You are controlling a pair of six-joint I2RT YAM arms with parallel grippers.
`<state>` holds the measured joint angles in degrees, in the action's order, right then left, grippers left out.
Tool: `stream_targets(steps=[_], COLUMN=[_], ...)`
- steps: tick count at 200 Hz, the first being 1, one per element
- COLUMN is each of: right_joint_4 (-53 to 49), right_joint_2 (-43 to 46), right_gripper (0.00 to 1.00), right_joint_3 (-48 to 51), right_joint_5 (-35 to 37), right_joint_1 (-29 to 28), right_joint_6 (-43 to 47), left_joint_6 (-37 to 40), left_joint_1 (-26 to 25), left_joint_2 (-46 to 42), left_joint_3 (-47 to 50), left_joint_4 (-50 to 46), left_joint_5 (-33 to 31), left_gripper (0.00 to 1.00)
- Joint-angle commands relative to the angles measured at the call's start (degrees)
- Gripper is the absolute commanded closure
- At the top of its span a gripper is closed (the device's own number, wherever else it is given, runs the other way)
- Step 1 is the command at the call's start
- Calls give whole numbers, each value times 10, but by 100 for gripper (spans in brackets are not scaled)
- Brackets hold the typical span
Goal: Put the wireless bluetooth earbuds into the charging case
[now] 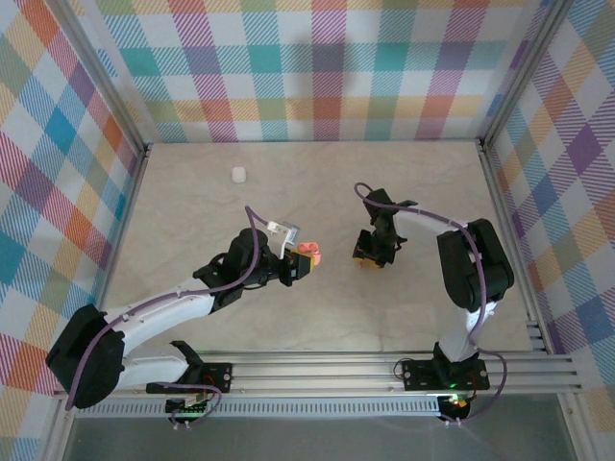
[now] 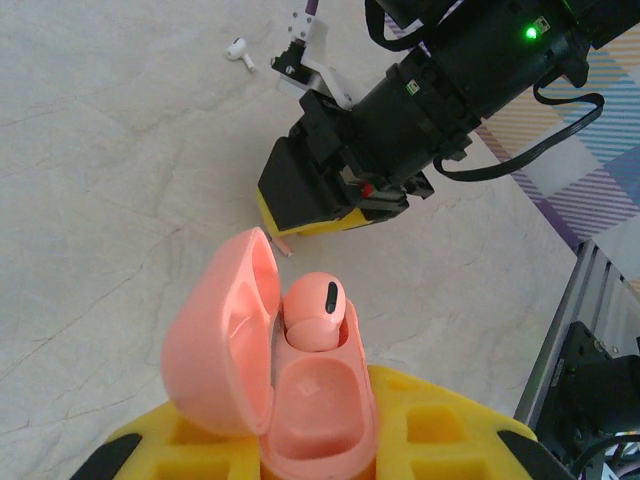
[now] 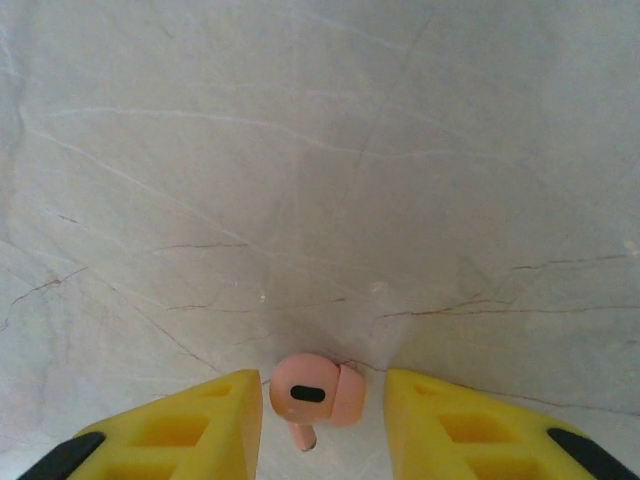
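One pink earbud seated; the rest are still out.
Mid-tabletop (image 1: 192, 307), the left gripper (image 1: 300, 259) clamps the open pink case (image 2: 220, 340) with a pink earbud (image 2: 318, 310) inside. The right gripper (image 3: 320, 410) stands unclosed around the second pink earbud (image 3: 308, 392). A white earbud (image 2: 237, 50) lies loose.

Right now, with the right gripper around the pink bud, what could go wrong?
The loose pink earbud lies roughly centred between the right gripper's open fingers, with a small gap on each side; closing might roll or flick it away. The pink case, held by the left gripper, already holds a seated bud beside the empty slot; a misaligned insertion could knock that out.
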<state>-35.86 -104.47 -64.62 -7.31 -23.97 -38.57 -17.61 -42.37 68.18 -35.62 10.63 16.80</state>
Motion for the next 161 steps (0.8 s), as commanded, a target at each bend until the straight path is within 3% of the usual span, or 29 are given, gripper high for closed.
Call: stream_targets(steps=[1,79,161], right_joint_4=[1,-6,-17], right_joint_2=[-17,-11,101], right_gripper=[64,74,79], right_joint_3=[-16,-15,-24], right_joint_5=[-1,5,51], right_joint_1=[-4,-8,-8], right_joint_6=[-2,4,35], left_joint_6=[14,24,37], left_joint_1=[-9,-8,-8], left_joint_2=[-21,-30,-18], left_joint_3=[1,4,-1], left_joint_4=[2,-9,3], left_joint_5=[-8,-17,-1], left_gripper=[100,100,100])
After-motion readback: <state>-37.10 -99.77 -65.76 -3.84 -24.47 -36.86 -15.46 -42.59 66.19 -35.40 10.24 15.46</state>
